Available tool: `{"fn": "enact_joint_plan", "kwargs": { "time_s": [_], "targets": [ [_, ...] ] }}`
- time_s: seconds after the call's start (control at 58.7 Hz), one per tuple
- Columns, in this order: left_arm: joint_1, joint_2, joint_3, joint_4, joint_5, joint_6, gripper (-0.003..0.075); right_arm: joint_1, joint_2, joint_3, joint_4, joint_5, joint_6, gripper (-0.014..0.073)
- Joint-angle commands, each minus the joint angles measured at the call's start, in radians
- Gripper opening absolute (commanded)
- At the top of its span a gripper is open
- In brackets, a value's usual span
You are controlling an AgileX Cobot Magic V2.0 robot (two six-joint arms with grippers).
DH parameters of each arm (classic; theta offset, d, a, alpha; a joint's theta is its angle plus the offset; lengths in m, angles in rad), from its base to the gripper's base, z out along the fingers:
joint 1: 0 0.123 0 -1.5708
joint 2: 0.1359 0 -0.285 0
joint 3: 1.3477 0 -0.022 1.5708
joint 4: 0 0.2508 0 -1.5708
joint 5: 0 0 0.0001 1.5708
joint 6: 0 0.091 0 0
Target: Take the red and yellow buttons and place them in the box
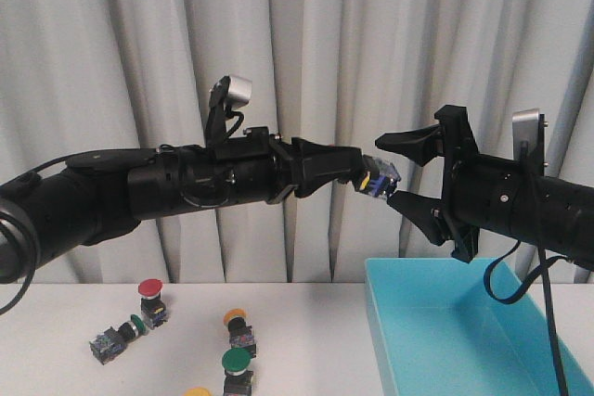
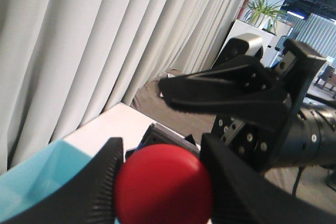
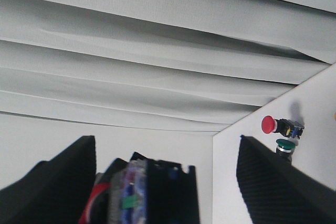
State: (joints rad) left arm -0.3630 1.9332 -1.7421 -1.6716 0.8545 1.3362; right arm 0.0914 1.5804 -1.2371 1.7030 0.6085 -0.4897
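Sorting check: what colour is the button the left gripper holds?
Red button, clearest in the left wrist view.

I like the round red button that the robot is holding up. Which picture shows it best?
The left wrist view: the round red domed button fills the space between the left gripper fingers. The front view shows only its blue and clear body poking toward the open right gripper. The right wrist view shows it blurred.

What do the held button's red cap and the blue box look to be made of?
Red cap: probably smooth moulded plastic, since its dome is evenly coloured with a soft sheen. Box: likely rigid plastic with a matte finish, judging by its uniform turquoise and thin, straight rim. Left gripper holds the button.
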Motion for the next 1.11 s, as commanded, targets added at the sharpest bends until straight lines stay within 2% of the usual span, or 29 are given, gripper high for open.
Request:
{"fn": "enact_joint_plan", "kwargs": {
  "time_s": [0.0,0.715,0.885,1.09],
  "targets": [
    [-0.011,-0.056,-0.047,-0.096,-0.021,0.006,0.0094,0.001,-0.033,-0.034,0.079,0.033,0.004,0.0543],
    [-0.100,-0.016,-0.046,-0.096,-0.143,0.042,0.0094,0.001,-0.033,-0.034,0.079,0.041,0.056,0.0529],
    [-0.100,-0.016,-0.049,-0.096,-0.144,0.042,0.0094,0.001,-0.033,-0.034,0.079,0.041,0.059,0.0444],
    [-0.100,-0.016,-0.074,-0.096,-0.148,0.042,0.0094,0.001,-0.033,-0.034,0.079,0.038,0.081,0.0243]
  ]
}}
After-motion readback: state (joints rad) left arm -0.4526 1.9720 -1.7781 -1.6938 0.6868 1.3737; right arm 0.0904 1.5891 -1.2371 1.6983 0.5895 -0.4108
